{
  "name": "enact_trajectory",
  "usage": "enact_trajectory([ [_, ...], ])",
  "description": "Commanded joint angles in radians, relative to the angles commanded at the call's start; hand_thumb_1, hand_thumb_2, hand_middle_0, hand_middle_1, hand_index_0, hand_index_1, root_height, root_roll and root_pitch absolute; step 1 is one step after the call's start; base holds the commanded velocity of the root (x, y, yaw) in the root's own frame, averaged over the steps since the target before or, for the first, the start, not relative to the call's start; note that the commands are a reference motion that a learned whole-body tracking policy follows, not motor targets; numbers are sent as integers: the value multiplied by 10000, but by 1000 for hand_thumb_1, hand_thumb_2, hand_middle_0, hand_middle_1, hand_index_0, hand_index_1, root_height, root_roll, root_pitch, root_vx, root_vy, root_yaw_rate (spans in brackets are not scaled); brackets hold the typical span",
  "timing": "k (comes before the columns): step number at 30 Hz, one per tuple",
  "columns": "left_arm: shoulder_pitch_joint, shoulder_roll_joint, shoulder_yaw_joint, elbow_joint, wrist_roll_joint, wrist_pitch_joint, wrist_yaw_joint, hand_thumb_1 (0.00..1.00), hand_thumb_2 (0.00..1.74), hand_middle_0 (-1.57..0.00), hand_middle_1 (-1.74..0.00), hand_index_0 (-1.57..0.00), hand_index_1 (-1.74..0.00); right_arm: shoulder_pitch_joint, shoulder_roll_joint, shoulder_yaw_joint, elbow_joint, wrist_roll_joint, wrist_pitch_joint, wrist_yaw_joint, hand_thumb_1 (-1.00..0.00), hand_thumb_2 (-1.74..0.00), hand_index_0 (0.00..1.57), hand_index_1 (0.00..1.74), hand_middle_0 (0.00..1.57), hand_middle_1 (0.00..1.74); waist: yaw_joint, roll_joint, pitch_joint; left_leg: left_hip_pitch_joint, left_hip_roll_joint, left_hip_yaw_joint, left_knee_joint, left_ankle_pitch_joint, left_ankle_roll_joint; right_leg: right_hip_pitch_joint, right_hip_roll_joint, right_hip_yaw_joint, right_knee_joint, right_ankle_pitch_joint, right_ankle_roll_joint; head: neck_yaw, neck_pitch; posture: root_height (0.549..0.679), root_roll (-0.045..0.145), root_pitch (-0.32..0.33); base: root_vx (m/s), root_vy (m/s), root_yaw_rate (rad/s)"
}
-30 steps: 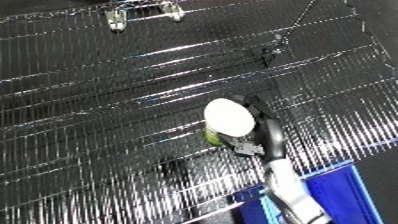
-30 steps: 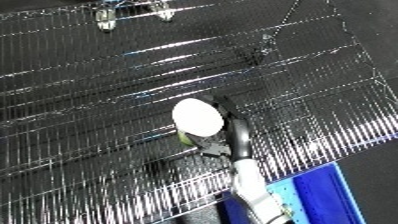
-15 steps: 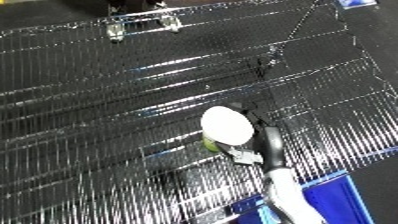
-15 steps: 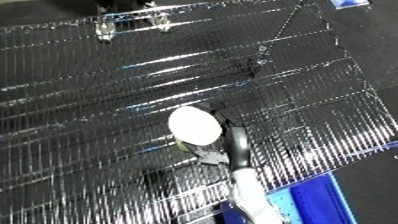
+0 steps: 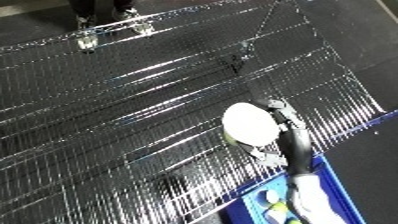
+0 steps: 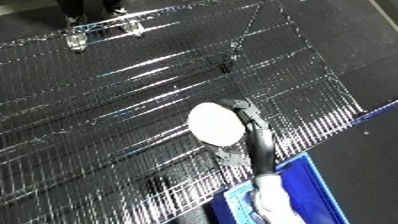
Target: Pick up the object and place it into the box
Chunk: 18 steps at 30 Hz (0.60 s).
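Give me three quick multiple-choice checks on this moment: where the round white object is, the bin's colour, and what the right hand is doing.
1. Where is the round white object?
A. inside the bin
B. held over the shiny wire-mesh surface
C. beside the person's shoes at the far edge

2. What colour is the plastic bin?
A. blue
B. red
C. green

3. What is the state of the black right hand?
A. open, away from the object
B. shut, holding nothing
C. curled round the white object

Answers: 1 B, the object shows against the wire-mesh surface, short of the bin. 2 A, its rim and wall are blue. 3 C, black fingers wrap the object's right edge.
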<state>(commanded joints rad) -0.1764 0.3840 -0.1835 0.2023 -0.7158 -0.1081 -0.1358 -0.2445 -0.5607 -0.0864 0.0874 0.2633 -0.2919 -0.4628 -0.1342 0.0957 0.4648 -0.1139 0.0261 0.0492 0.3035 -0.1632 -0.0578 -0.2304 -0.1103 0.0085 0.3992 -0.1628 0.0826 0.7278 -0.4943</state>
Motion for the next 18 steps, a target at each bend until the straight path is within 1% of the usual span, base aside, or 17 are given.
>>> enact_trajectory([
  [2,104,-28,74,14,-13,-38,-33,1000,1740,-1570,-1740,-1570,-1740,371,93,-171,-188,183,-157,45,-700,-1218,1099,1218,1099,1218,-148,32,-83,177,31,88,-104,-17,5,98,10,91,-70,7,47,70,-134,674,68,11,0,85,-222],
  [5,273,-98,141,5,-39,-84,-27,1000,1740,-1570,-1740,-1570,-1740,927,299,-375,-437,338,-371,134,-700,-1218,1099,1218,1099,1218,-381,96,-210,449,58,232,-277,-36,23,233,36,230,-166,4,117,305,-251,674,66,6,22,94,-237],
  [8,339,-231,197,69,-25,-86,-64,1000,1740,-1570,-1740,-1570,-1740,1363,463,-560,-509,377,-461,237,-700,-1218,1099,1218,1099,1218,-643,186,-358,702,53,458,-438,-82,36,377,43,338,-339,17,181,704,-279,675,66,4,18,105,-235],
  [11,351,-371,229,230,8,-124,-166,1000,1740,-1570,-1740,-1570,-1740,1764,533,-742,-416,373,-478,321,-700,-1218,1099,1218,1099,1218,-930,272,-491,922,45,711,-512,-169,41,499,53,445,-496,37,230,1109,-320,675,67,3,10,98,-231],
  [14,363,-438,268,341,31,-147,-260,1000,1740,-1570,-1740,-1570,-1740,2158,561,-977,-233,599,-565,363,-700,-1218,1099,1218,1099,1218,-1209,343,-571,1097,54,943,-531,-273,51,558,65,551,-582,56,282,1458,-265,675,66,2,-1,68,-194],
  [18,423,-484,331,375,57,-143,-322,1000,1740,-1570,-1740,-1570,-1740,2724,757,-1372,41,1340,-908,467,-700,-1218,1099,1218,1099,1218,-1591,426,-624,1291,63,1223,-531,-415,82,580,108,704,-673,96,357,1787,-200,675,64,3,-15,46,-193],
])
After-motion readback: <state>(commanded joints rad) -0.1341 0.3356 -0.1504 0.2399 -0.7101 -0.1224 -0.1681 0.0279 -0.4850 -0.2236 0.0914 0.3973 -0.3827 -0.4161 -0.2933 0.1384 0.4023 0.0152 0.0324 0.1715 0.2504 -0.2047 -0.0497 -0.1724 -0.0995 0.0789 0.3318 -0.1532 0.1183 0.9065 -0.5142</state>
